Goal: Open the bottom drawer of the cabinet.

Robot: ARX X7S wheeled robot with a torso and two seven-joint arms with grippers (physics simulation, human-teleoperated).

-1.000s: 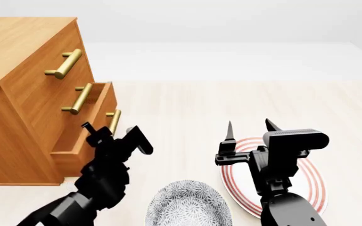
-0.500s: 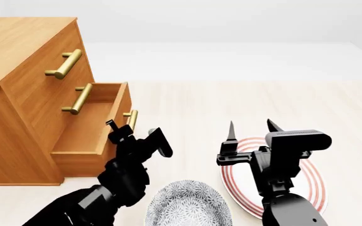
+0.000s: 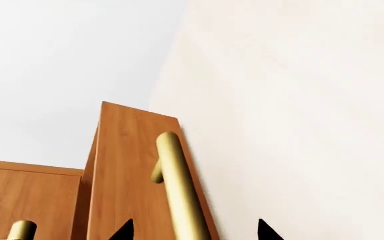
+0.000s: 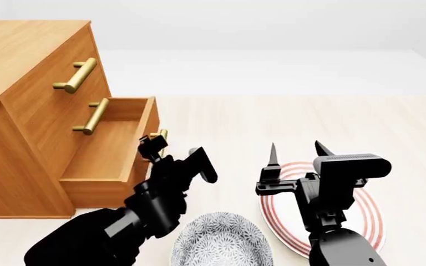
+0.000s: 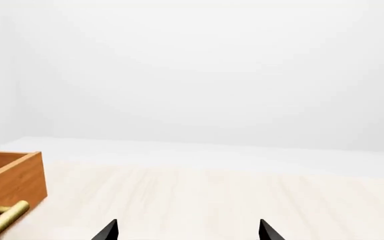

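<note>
Bottom drawer (image 4: 106,152) pulled well out of cabinet (image 4: 20,111). Left gripper (image 4: 175,151) at drawer front, fingers spread either side of brass handle (image 3: 178,195), not clamped. Right gripper (image 4: 296,149) spread wide, empty, over plate (image 4: 368,216), well apart from drawer

Bright, even, diffuse light is seen throughout; shadows are faint, no glare is noted, and everything is rendered sharp, undistorted.

cabinet (image 4: 20,111): matt orange-brown wood | handle (image 3: 178,190): smooth brass, satin | plate (image 4: 368,219): probably glazed ceramic
</note>
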